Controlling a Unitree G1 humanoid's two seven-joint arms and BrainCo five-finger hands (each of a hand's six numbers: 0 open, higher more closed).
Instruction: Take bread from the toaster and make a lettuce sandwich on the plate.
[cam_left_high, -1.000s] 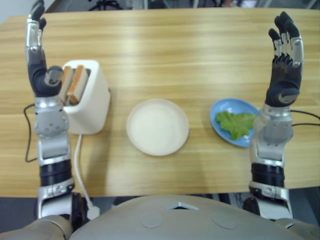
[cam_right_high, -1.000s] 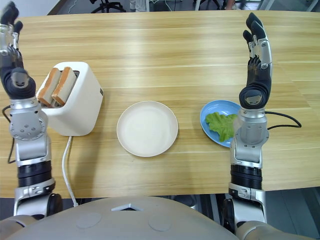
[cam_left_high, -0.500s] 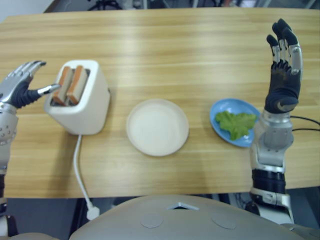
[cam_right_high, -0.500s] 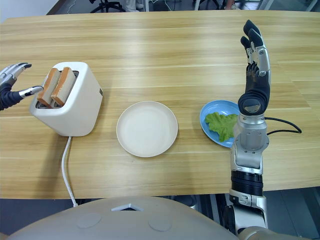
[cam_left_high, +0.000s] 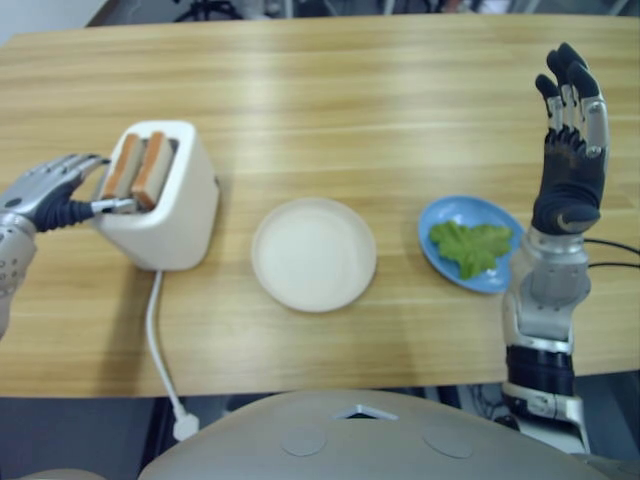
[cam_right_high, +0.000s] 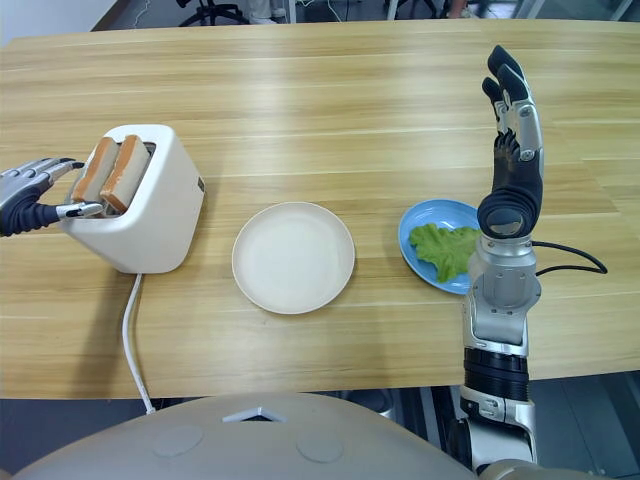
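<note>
Starting with the bread: two bread slices (cam_left_high: 140, 168) stand side by side in the slots of the white toaster (cam_left_high: 178, 222), brown crusts up. Their lower halves are sunk in the slots, so I can only see the upper parts.

My left hand (cam_left_high: 52, 192) sits just to the left of the toaster, level with its top. Its fingers are spread and loosely extended toward the toaster, holding nothing. One fingertip (cam_right_high: 84, 209) lies against the toaster's upper left edge, just beside the nearer slice. I cannot tell whether it actually touches the bread. The wrist is cut off by the edge of the view.

A white cord (cam_left_high: 154, 335) leaves the toaster's near side and runs over the near edge of the wooden table (cam_left_high: 330, 80).

To the right of the toaster, near but apart from it, is the pale round plate (cam_left_high: 313, 253) with nothing on it. Further right from the toaster, beyond the plate, a small blue dish (cam_left_high: 448, 212) holds a lettuce leaf (cam_left_high: 470, 247).

My right hand (cam_left_high: 570, 140) is the thing farthest from the toaster, raised upright with fingers straight and apart, gripping nothing. Its forearm covers the dish's right rim, so that edge is hidden from me.
</note>
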